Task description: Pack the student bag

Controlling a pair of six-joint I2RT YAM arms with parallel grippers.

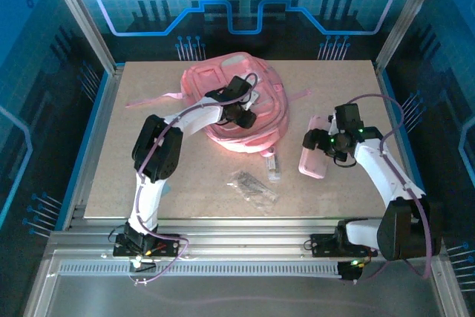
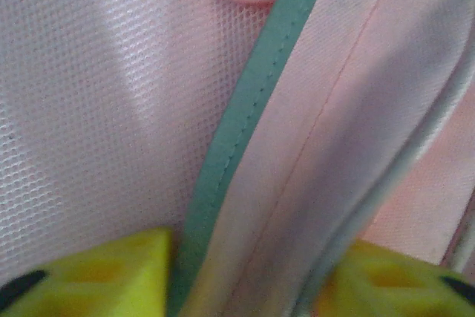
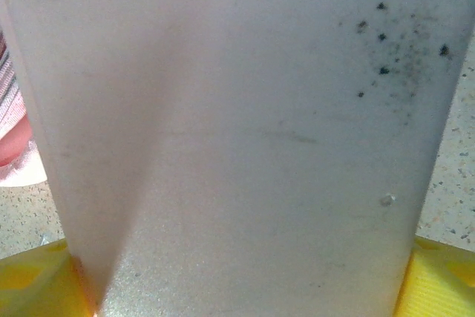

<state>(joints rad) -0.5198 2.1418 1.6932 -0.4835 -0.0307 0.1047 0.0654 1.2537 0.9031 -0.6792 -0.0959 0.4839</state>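
I have the student bag (image 1: pixel 223 87) lying flat at the far middle of the table (image 1: pixel 148 198), and my left tool (image 1: pixel 243 116) is down on its near half. In the left wrist view the yellow fingers (image 2: pixel 96 272) bracket a raised fold of pale fabric edged with green trim (image 2: pixel 245 109). The fold touches both fingers, but I cannot tell whether it is truly pinched or only straddled. My right tool (image 1: pixel 318 146) is clenched across the flat pink pencil case (image 1: pixel 313 157), whose width spans the jaws in the right wrist view. Its long axis runs roughly near to far, tilted a little. What matters next, I judge, is that the bag lies to the left of that case and slightly farther back. The left arm is already on the bag, so the case must travel leftward, end first, toward whatever opening the left tool can lift.
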